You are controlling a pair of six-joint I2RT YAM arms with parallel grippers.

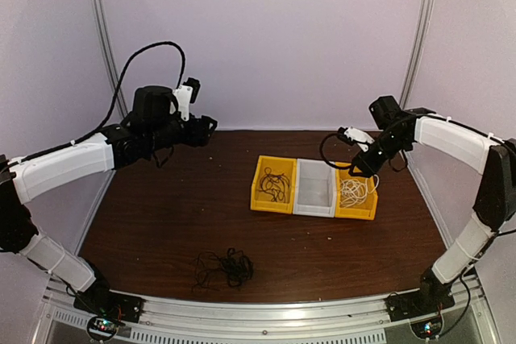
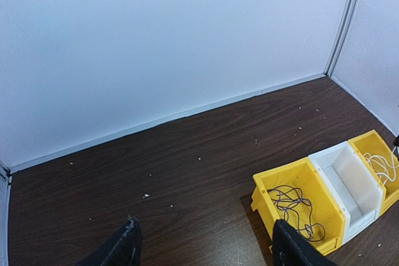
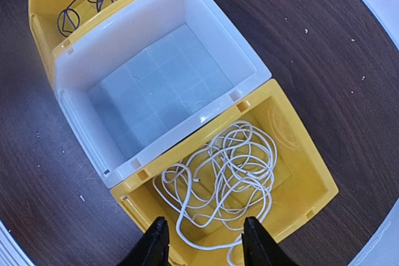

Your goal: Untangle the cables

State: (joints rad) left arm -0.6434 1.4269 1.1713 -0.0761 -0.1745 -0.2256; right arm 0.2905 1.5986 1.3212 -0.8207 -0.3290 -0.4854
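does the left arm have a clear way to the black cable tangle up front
Probably yes: the black tangle lies alone on the table on that arm's side, nothing over it, and the left claw is open and empty.

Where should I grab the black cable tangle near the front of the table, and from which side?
Take the black tangle at the denser clump on its right side, coming straight down from above. It lies flat on the table, so a sideways approach would probably just push the loose loops.
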